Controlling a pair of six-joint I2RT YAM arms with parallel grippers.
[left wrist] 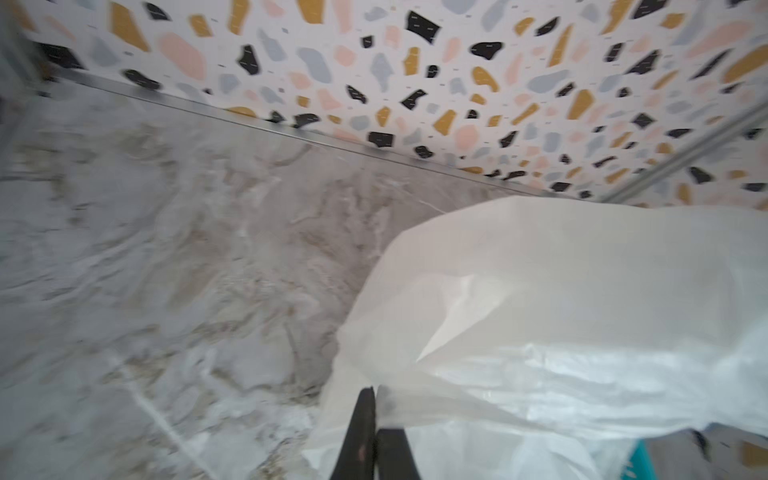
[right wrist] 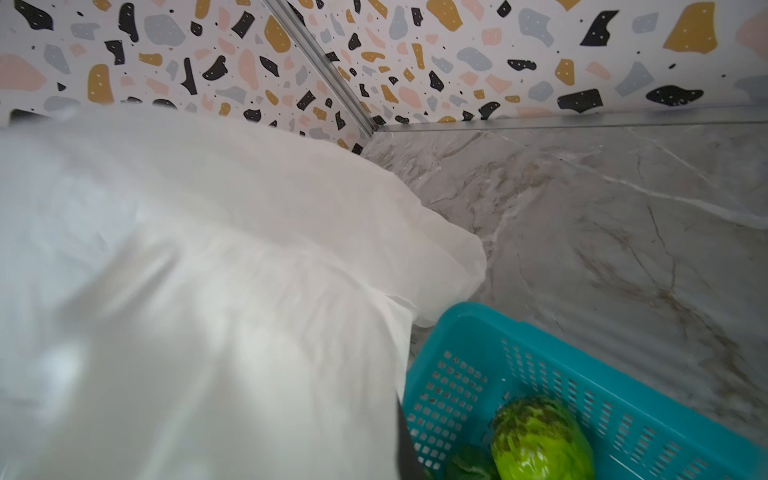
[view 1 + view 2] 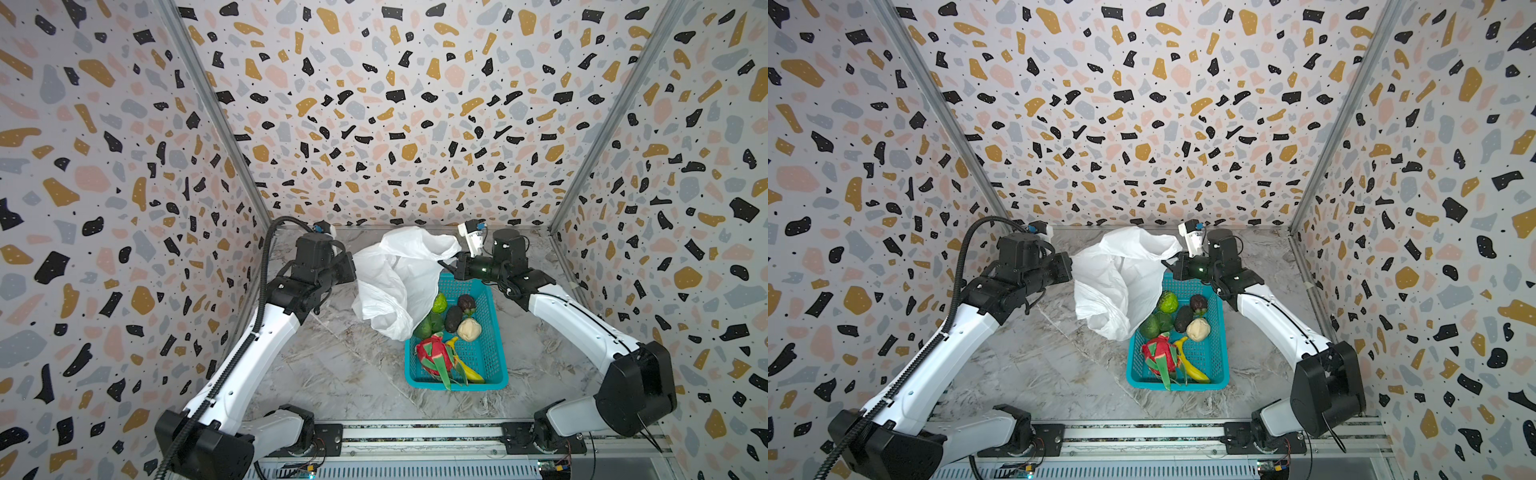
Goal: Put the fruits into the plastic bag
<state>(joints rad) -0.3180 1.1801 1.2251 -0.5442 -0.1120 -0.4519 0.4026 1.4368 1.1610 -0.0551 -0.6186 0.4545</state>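
left pincer (image 1: 372, 393) and right pincer (image 3: 446, 264) clench the plastic bag (image 3: 395, 282) near the counter's (image 3: 332, 374) far edge; fruits (image 3: 453, 320) sit in the basket (image 3: 478, 384); opening step, likely; next, pull the mouth apart

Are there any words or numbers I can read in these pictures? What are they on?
None: no word, number or sign can be read anywhere.
plastic bag: plain white, no print.
basket: plain teal, no label.
circuit board by the front rail: any marks are too small to read.
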